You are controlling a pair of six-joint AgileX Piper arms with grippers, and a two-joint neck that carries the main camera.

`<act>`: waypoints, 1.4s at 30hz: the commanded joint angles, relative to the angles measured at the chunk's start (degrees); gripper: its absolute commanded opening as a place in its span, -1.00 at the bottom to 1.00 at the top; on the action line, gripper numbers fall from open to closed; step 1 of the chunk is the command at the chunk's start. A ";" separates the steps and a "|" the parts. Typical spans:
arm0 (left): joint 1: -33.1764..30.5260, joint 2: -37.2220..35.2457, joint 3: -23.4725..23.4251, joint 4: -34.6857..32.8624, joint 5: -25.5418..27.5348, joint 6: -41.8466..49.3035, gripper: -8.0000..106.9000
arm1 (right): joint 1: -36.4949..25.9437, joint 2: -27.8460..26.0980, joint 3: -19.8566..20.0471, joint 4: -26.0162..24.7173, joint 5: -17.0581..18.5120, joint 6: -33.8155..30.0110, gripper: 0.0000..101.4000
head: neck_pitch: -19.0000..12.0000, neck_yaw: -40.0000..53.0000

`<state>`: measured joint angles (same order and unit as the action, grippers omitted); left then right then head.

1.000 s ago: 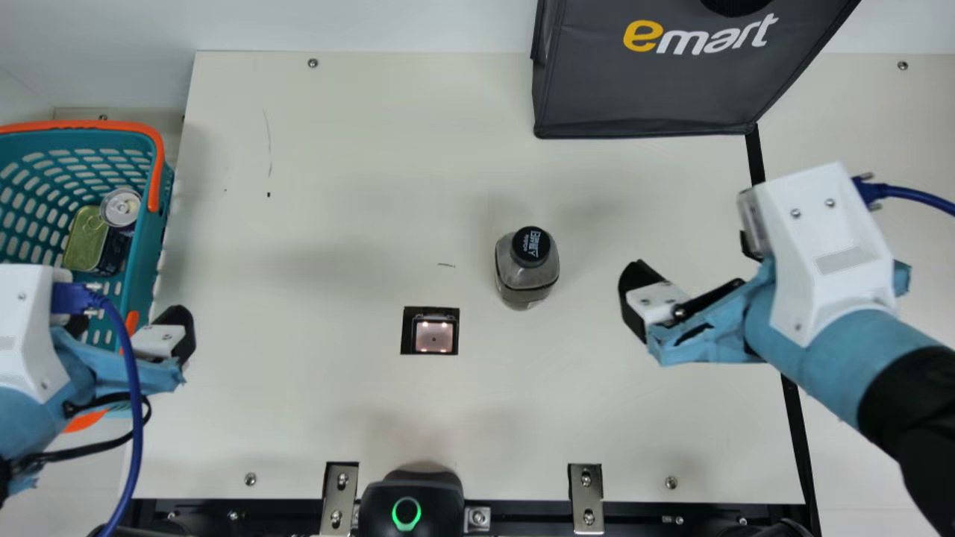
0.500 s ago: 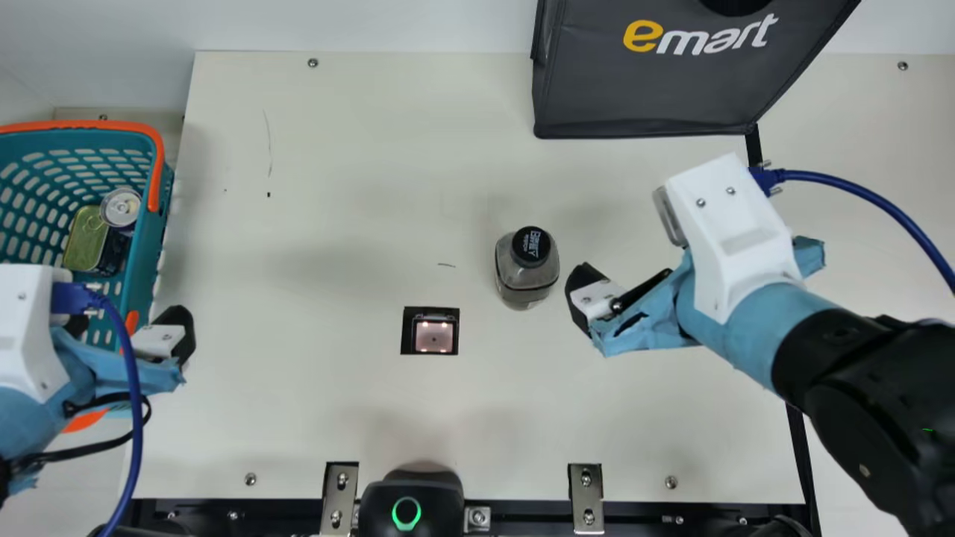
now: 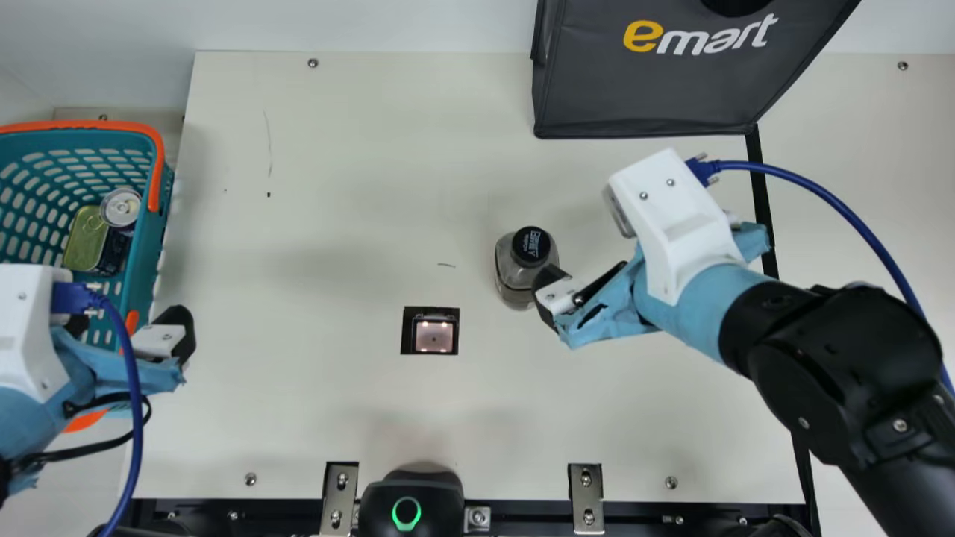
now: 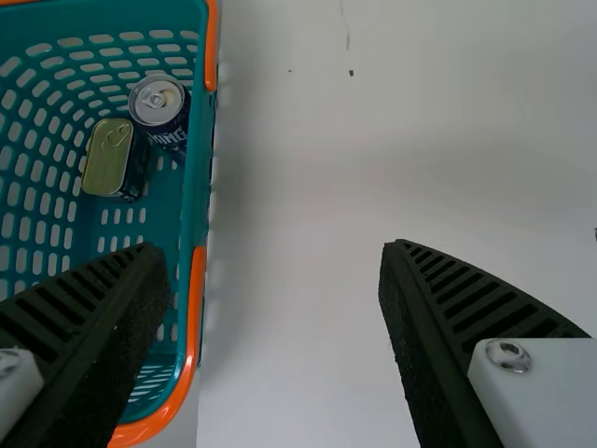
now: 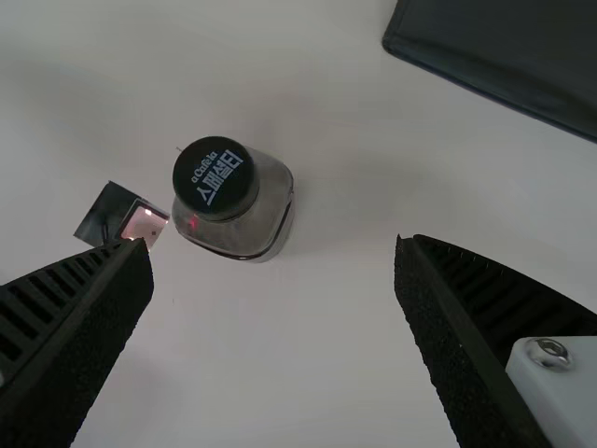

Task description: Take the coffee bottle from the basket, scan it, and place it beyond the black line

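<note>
Main view: your right gripper (image 3: 587, 261) has come left, slanting near the coffee bottle (image 3: 515, 272), open; your left gripper (image 3: 130, 321) gapes too.

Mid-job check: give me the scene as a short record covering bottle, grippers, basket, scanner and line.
bottle: upright on the table, not held, short of the black line
right gripper: open, at the bottle
left gripper: open, over the basket's edge
basket: at the table's left, holding a can and a tin
scanner: set in the table, left of the bottle
scan done: cannot tell
</note>
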<state>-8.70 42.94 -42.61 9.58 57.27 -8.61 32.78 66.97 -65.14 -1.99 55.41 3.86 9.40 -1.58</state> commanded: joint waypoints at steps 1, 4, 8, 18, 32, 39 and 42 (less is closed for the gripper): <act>0.00 0.00 0.00 0.00 0.00 0.00 0.71 | 0.21 0.48 -0.15 0.21 -0.29 -0.55 0.79 | -1.48 0.00; 0.00 0.00 0.00 0.00 0.00 0.00 0.71 | 0.60 1.44 -0.20 0.57 -0.83 -1.30 0.79 | -1.48 0.00; 0.00 0.00 0.00 0.00 0.00 0.00 0.71 | 1.20 2.67 -0.22 0.81 -1.50 -2.01 0.79 | -1.48 0.00; 0.00 0.00 0.00 0.00 0.00 0.00 0.71 | 2.57 5.54 0.07 0.91 -3.28 -2.81 0.79 | -1.48 0.00; 0.00 0.00 0.00 0.00 0.00 0.00 0.71 | 4.08 9.89 -0.51 0.16 -5.64 -1.61 0.79 | -1.48 0.00; 0.00 0.00 0.00 0.00 0.00 0.00 0.71 | 5.05 11.73 -1.37 -0.36 -5.95 -1.03 0.79 | -1.48 0.00; 0.00 0.00 0.00 0.00 0.00 0.00 0.71 | 5.45 12.35 -1.56 -0.57 -6.02 -0.87 0.79 | -1.48 0.00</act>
<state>-8.70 42.94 -42.61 9.58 57.27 -8.61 38.15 79.23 -66.70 -2.39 49.36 2.90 9.40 -1.49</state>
